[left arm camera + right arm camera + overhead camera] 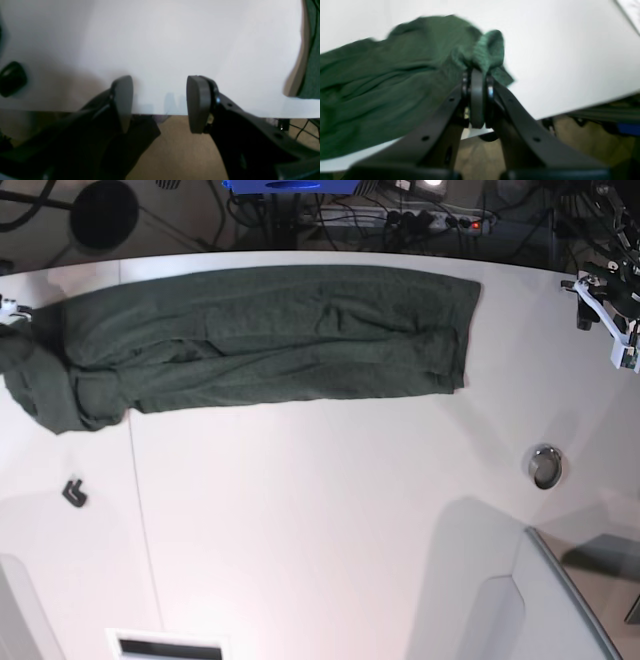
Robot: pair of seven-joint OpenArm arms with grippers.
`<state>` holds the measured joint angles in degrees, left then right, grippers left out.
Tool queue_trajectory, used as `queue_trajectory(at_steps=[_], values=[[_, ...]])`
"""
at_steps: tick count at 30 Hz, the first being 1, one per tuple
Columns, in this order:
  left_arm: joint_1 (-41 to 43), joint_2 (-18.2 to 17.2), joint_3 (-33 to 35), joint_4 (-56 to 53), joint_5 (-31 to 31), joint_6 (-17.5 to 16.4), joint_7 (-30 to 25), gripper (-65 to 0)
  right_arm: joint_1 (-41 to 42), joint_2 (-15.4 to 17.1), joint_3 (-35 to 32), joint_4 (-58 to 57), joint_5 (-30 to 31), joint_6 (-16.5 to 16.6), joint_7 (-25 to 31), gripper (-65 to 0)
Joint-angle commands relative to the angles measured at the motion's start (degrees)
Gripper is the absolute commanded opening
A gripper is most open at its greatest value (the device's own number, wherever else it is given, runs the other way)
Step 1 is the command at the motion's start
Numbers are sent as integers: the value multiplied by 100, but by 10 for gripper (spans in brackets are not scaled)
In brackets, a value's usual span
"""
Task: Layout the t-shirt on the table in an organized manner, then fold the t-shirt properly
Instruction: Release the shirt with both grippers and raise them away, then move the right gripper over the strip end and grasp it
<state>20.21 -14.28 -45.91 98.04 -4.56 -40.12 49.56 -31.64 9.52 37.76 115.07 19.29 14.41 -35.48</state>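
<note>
The dark green t-shirt [270,340] lies stretched in a long band across the far part of the white table [320,520], bunched at its left end [60,395]. My right gripper [477,75] is shut on a fold of the t-shirt [395,75] at that left end, near the table's edge; in the base view it shows only at the far left border [10,310]. Over the table's far right edge hangs my left gripper [160,100], open with nothing between its fingers [197,102]. It stands apart from the t-shirt [311,62], and shows in the base view too [605,305].
A small metal ring [545,466] is set in the table at the right. A small black piece [74,492] lies at the left. A grey panel [560,600] fills the near right corner. Cables and a power strip [440,220] lie beyond the far edge.
</note>
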Motion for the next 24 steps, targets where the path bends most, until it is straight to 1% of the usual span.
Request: queue_trajectory(at_steps=[1, 3, 7, 11, 14, 18, 19, 22, 24], values=[[-12, -88, -11, 91, -41, 12, -81, -323, -23, 55, 167, 111, 27, -13, 203, -650], [-47, -88, -2, 91, -41, 12, -81, -323, 3, 46, 299, 111, 27, 13, 221, -650], [-196, -79, -2, 91, -41, 12, -81, -323, 74, 2, 545, 111, 27, 418, 221, -650], [-205, -79, 6, 91, -41, 12, -81, -323, 258, -358, 1099, 111, 27, 743, 212, -650], [-214, -79, 6, 29, -41, 12, -81, -323, 329, -411, 1442, 111, 27, 1033, 186, -650], [-284, -88, 6, -243, -41, 12, -81, -323, 293, -411, 1433, 111, 27, 1077, 186, -650], [-311, -88, 6, -287, -41, 12, -81, -323, 293, -411, 1380, 102, 27, 1148, 177, -650], [-337, -88, 6, -340, -41, 12, -81, -323, 293, -402, 976, 93, 27, 1710, 177, -650], [-337, -88, 6, -314, -41, 12, -81, -323, 302, -394, 677, 85, 10, 1939, 177, -650]])
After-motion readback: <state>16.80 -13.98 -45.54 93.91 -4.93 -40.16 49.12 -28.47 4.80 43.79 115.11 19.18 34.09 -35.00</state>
